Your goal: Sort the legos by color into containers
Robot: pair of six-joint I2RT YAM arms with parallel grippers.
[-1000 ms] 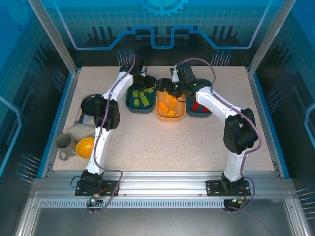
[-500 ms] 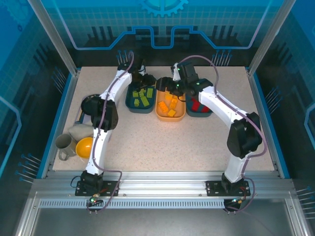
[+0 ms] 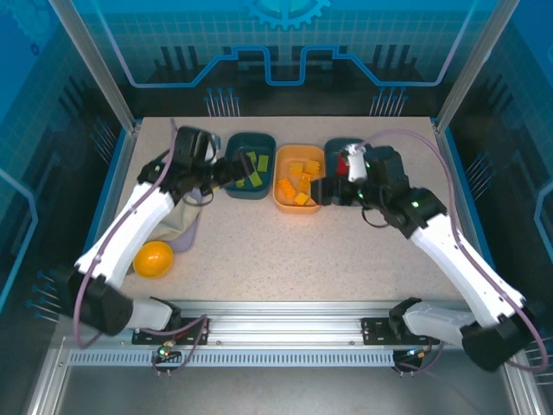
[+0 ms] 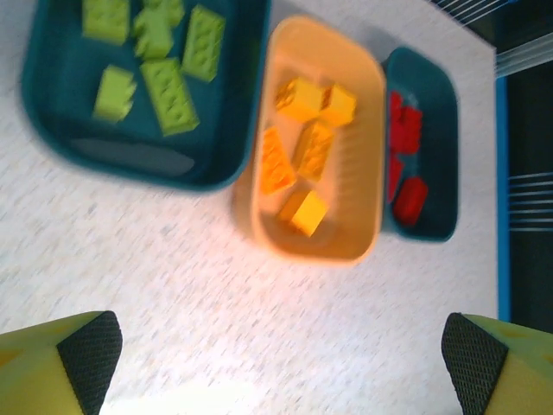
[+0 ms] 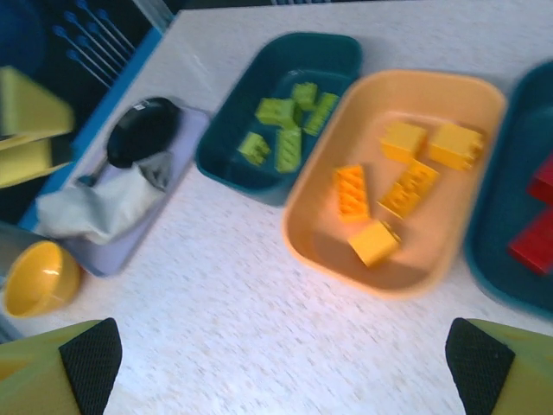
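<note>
Both claws gape empty: left claw (image 3: 230, 169) at 9 o'clock of the teal tray (image 3: 259, 137) of green legos (image 4: 164, 60), right claw (image 3: 318, 192) at 4 o'clock of the orange tray (image 3: 298, 210) of orange-yellow legos (image 4: 302, 147). Red legos (image 4: 404, 164) lie in the second teal tray (image 4: 436, 95) (arm-hidden from above, plain from the left wrist). Sorting looks finished.

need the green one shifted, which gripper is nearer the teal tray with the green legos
Left. The left gripper sits at the left edge of the teal tray of green legos; the right gripper is beyond the orange tray, by that tray's right edge.
</note>
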